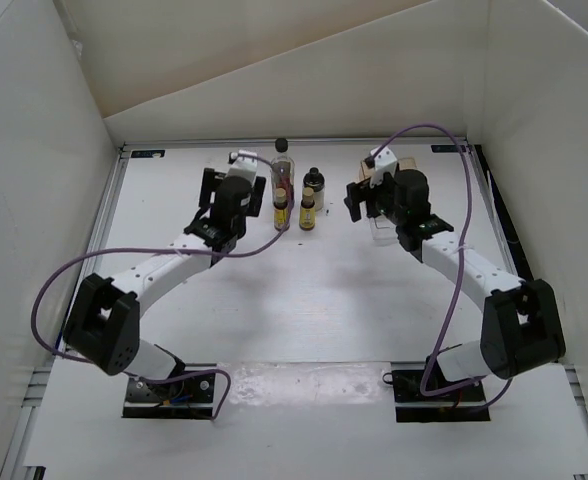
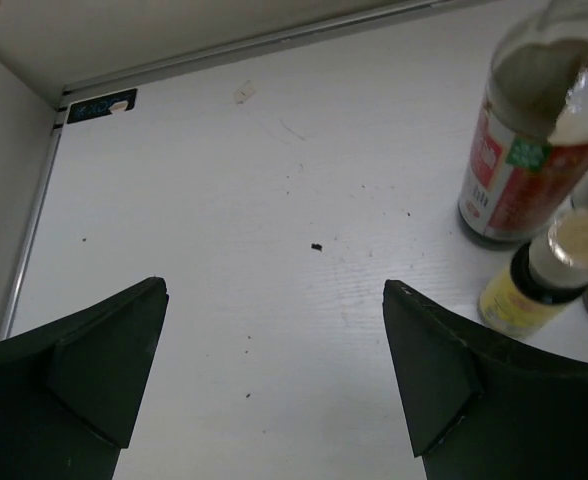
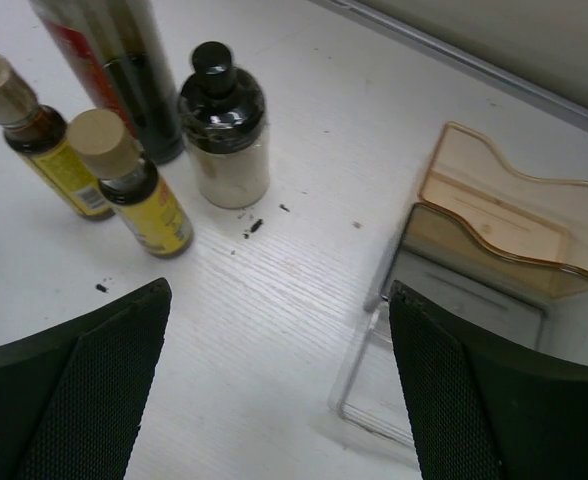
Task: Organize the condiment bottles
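Four round-bodied condiment bottles cluster on a white wood-grain table.
Left gripper and right gripper both gape empty; an angular clear plastic box lies nearby.

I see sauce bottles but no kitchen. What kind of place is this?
Probably a robot testing booth, not a kitchen: plain white walls box in a white table, two robot arms are bolted at its near edge, and four bottles and a clear box stand on it.
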Motion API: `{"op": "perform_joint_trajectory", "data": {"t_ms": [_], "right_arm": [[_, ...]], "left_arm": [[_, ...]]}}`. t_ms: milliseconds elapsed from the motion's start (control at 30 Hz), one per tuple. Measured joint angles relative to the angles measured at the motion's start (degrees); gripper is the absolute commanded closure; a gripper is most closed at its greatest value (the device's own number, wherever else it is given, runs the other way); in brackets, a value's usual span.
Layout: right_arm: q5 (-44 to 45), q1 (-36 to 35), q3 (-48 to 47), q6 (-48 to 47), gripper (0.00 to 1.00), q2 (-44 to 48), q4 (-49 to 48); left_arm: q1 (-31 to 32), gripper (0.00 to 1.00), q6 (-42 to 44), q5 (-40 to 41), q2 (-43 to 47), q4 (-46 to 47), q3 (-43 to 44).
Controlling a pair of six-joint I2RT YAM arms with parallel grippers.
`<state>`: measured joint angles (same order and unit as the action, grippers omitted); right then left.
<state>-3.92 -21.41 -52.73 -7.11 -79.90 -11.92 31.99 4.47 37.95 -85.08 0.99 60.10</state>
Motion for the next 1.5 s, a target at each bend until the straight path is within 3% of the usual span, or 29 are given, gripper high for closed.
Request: {"op": "perform_joint_trajectory", "data": {"t_ms": [167,433,800,1033,1500], "right_arm": [[-2.0,-3.6,-2.2,1.0,0.10,-4.0,-0.7],[-4.5,-7.9,-4.8,-0.2,0.10,-6.5,-3.3],[-8.6,-10.2,-4.0,-0.4,0.11,-11.3,-12.4],[-9.9,-10.3,-4.2,-0.3,0.11,-15.3,-13.4],[-12.5,-9.3,-7.7,0.2,0.11,-21.5,-16.8]], "left_arm": [[-2.0,0.00,3.0,-9.9,6.7,8.5,-12.5],[-10.2,0.00,-0.1,-25.9,6.7,2.7,-3.6],[-14.3,0.00,-8.3,-30.3,4.8,-1.5,-4.1],[-14.3,0.00,-8.0,-34.1,4.0,-2.9,-4.1],[-14.3,0.00,-6.8,-33.3,4.0,-4.3,-4.0]]}}
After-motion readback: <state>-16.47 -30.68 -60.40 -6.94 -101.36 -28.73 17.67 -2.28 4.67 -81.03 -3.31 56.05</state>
